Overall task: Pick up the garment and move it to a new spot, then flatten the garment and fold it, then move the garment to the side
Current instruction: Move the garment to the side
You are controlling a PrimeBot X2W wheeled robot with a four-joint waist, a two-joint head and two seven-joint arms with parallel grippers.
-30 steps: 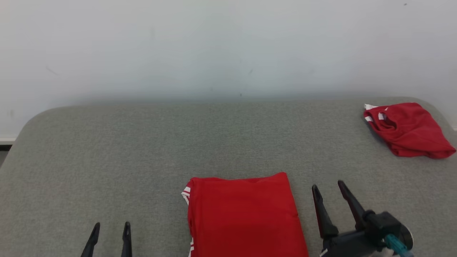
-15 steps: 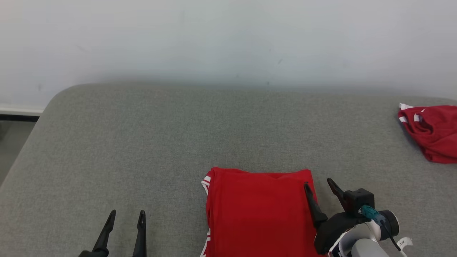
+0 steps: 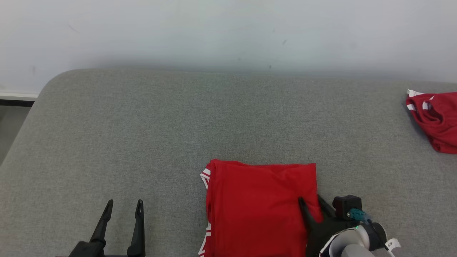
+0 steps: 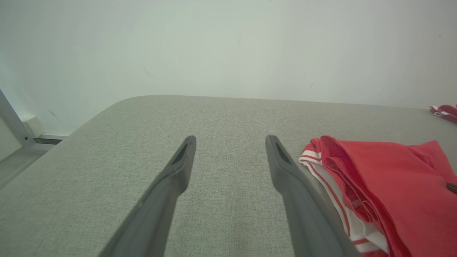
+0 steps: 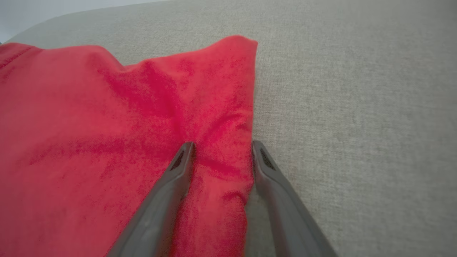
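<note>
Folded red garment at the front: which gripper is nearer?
Right. The right gripper straddles the folded red garment's right edge, fabric between its fingers; the left gripper stands clear to its left.

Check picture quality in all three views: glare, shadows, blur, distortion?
Head view: soft even light, no glare, dim shadow band low on the wall behind the table; garment sharp. Left wrist view: wall dims toward the corners, left tool soft near the lens. Right wrist view: right tool blurs toward the bottom edge, garment slightly soft.
</note>
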